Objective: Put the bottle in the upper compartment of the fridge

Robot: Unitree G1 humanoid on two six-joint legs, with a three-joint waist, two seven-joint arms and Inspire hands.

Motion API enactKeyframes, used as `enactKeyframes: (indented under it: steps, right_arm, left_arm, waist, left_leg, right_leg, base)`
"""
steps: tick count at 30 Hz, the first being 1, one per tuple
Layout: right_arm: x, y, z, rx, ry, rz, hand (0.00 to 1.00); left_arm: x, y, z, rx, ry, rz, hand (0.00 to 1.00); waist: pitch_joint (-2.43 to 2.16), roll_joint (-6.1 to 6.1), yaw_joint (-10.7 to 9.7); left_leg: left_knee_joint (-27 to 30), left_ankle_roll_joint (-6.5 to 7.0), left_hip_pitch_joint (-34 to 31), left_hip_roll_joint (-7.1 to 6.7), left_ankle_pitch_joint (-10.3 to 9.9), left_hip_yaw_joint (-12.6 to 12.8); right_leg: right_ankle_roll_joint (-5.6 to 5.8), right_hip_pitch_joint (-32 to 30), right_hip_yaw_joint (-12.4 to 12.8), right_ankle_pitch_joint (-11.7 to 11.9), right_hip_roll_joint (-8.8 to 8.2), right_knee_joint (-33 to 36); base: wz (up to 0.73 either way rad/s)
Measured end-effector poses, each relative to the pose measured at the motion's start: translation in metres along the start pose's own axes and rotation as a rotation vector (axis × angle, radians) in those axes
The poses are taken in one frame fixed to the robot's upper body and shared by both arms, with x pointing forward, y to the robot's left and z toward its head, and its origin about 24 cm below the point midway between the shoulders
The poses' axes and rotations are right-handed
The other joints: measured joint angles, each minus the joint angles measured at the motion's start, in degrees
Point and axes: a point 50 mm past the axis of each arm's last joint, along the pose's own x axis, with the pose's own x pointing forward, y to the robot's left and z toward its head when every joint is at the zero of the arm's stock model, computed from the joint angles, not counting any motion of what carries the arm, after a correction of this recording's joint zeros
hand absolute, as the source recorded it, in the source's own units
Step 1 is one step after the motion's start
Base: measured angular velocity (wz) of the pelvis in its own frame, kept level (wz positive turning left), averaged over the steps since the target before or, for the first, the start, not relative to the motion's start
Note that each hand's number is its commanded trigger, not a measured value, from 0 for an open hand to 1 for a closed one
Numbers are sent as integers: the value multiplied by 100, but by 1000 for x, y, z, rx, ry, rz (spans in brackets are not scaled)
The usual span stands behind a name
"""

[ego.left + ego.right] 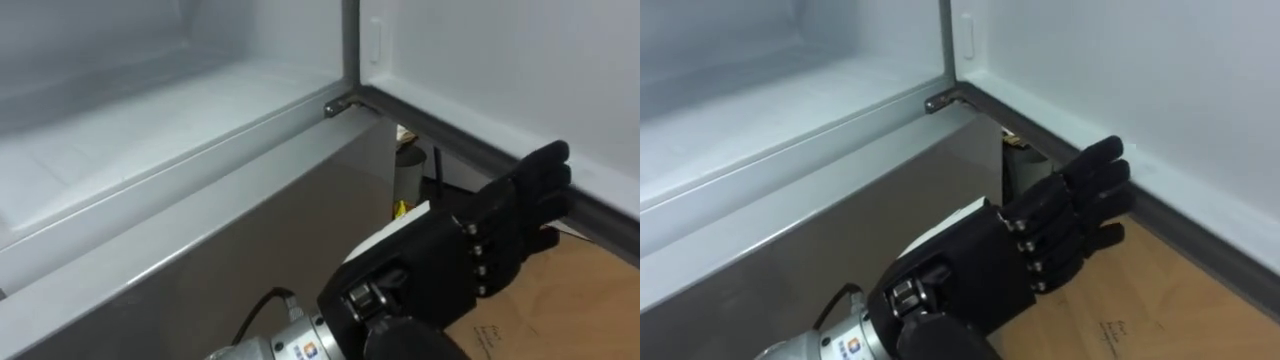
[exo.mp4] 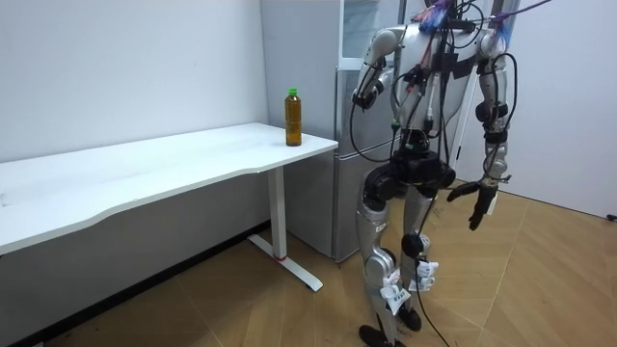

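Observation:
The bottle (image 2: 293, 117), amber with a green cap and a yellow label, stands upright on the far corner of the white table (image 2: 145, 173), next to the fridge (image 2: 333, 164). The upper fridge compartment (image 1: 150, 130) is open, its white floor bare. My left hand (image 1: 470, 250) is raised in front of it, fingers straight, their tips at the lower edge of the open door (image 1: 500, 70). It holds nothing. My right hand (image 2: 479, 200) hangs by my side with relaxed fingers, also holding nothing. I stand facing the fridge, about a step from the table.
The shut grey lower fridge door (image 1: 200, 260) lies below the open compartment. A pale container (image 1: 408, 170) shows through the gap under the door hinge. Wooden floor (image 1: 570, 300) lies to my right.

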Motion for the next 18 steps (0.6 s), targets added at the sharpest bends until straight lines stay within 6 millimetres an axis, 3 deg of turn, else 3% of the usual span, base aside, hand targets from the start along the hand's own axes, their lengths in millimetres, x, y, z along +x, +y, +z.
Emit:
enactKeyframes:
  steps: [6,8,13,18]
  right_arm:
    - [2,9,10,37,-45,23,0]
    - [4,15,14,70,-72,42,0]
    - [6,22,16,77,-80,58,0]
    - [6,22,14,55,-79,60,0]
  left_arm:
    - [-2,3,4,18,-18,16,0]
    - [-3,3,7,45,-14,18,0]
    - [-2,-3,23,100,-84,0,0]
    - [-6,0,34,159,-119,53,0]
  waist:
    - [-8,25,416]
    - [-15,35,572]
    - [-16,36,866]
    - [-16,22,1048]
  left_leg:
    - [82,-23,-144,-15,15,-97]
    - [83,-27,-217,-47,18,-363]
    - [-96,-109,-238,-118,131,-511]
    - [-114,-85,-336,-220,219,-1002]
  right_leg:
    - [-27,-1,-360,-5,-102,-21]
    - [-35,48,-592,0,-140,-95]
    - [-35,92,-952,-2,-238,-102]
    - [-20,176,-1380,-38,-361,-146]
  base:
    - [31]
    - [40]
    - [45]
    - [45]
